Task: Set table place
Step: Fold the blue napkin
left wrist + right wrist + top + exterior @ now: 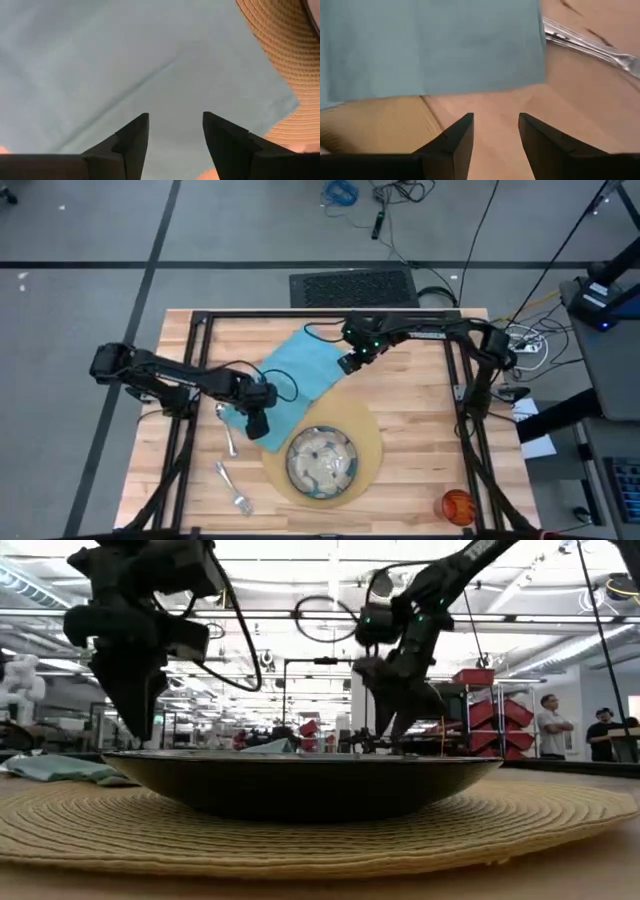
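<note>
From above, the teal napkin (pixel 297 380) lies spread on the table (pixel 420 430), one corner over the round placemat (pixel 368 442) that carries the speckled dish (pixel 321 462). A spoon (pixel 226 427) and fork (pixel 232 490) lie left of the placemat, and the orange cup (pixel 457 505) stands at the table's near right corner.

The left wrist view shows the left end effector (pixel 175 131) released above the napkin. The right wrist view shows the right end effector (pixel 495 131) released over bare wood beside the napkin's edge.

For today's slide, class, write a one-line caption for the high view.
Both open grippers, left and right, hover at opposite corners of the teal napkin beside the dish.
</note>
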`<act>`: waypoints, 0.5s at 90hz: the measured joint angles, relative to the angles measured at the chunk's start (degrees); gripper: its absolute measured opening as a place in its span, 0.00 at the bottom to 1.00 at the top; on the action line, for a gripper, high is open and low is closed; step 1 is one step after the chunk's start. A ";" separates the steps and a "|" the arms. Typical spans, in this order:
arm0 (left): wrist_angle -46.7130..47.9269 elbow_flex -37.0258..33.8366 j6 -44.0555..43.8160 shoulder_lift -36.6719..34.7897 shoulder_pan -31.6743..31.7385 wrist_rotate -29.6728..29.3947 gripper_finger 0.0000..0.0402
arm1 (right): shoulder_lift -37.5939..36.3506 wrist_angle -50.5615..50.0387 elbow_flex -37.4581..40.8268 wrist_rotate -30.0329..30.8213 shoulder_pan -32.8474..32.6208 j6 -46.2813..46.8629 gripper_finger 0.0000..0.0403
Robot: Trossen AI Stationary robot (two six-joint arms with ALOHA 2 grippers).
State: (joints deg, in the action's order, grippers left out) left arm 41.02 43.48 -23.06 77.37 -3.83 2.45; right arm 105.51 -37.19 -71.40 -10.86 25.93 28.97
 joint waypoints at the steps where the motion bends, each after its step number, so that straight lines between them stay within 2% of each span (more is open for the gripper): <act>1: -0.01 0.00 0.01 0.00 -0.05 -0.07 0.43 | 0.24 0.25 0.00 0.01 0.04 0.03 0.37; 45: -0.47 0.00 -0.10 0.00 -1.58 -1.56 0.43 | 4.33 5.89 0.00 0.66 3.92 0.31 0.37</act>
State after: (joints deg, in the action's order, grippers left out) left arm 40.54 43.48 -23.16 77.36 -5.41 0.89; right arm 109.84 -31.30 -71.40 -10.20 29.84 29.28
